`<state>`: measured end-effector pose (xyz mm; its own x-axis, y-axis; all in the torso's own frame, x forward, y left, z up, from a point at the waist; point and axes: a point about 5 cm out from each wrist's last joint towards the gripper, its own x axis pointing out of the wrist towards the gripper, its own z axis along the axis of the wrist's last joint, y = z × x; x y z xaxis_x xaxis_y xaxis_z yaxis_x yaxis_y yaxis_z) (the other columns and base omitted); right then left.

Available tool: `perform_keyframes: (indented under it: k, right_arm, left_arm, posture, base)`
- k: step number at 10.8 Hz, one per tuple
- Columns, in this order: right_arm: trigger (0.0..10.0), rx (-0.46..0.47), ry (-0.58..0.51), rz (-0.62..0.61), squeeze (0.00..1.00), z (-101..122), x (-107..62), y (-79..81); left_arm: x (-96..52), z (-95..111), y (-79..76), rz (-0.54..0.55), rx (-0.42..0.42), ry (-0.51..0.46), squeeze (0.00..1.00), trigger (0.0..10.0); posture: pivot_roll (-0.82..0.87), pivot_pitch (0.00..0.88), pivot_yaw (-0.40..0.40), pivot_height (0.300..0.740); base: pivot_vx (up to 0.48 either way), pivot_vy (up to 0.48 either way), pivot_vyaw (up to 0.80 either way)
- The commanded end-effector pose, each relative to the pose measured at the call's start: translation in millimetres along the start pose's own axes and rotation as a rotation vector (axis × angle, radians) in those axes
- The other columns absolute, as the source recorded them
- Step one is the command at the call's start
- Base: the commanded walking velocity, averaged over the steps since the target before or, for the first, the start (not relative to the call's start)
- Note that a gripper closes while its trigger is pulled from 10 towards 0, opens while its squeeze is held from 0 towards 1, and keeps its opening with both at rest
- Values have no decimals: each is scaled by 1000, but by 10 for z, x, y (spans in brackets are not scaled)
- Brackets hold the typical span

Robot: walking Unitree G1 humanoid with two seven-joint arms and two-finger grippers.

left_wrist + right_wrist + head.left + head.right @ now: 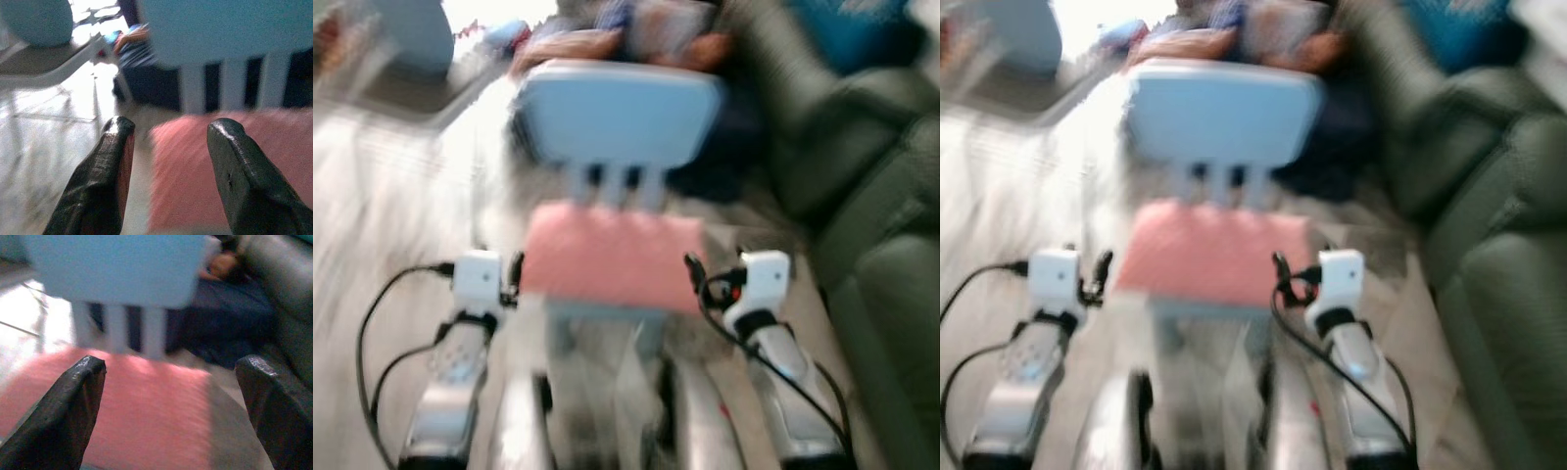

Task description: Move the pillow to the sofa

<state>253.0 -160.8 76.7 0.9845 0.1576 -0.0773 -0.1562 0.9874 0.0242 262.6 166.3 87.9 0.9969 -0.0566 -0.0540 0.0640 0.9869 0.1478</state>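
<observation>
A: State the condition of the grippers.

B: The left gripper [168,147] has its two black fingers [100,191] spread wide. One finger sits off the near edge of the pink pillow [612,257]; the other lies over the pillow's surface. Whether either finger touches the fabric cannot be told. The right gripper [173,396] is likewise spread wide, one finger over the pillow's other end and the other off it, with nothing clamped between them.

A: Where do they appear in the head views?

B: Lower centre of the frame, one at each side of the pillow, left gripper at lower left, right gripper at lower right. The frames are blurred.

A: Location of the pillow?

B: It lies flat on the seat of a light blue chair [617,113], centre of the frame, below the chair's backrest and slats.

A: Surroundings?

B: A dark green sofa [871,225] runs down the right edge. A person [617,39] sits at upper centre, behind the chair. Pale floor [382,215] fills the left side.
</observation>
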Motion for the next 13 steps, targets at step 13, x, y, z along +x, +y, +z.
perform_keyframes:
  k: [13]
  right_arm:
    - [10000, 5, 24, -16, 0, -28, 0, -42]
  left_arm:
    - [-25, -41, -122, -39, -13, 8, 0, 10000]
  posture:
    - [-58, 113, -67, 582]
  base:
    - [150, 0, -183]
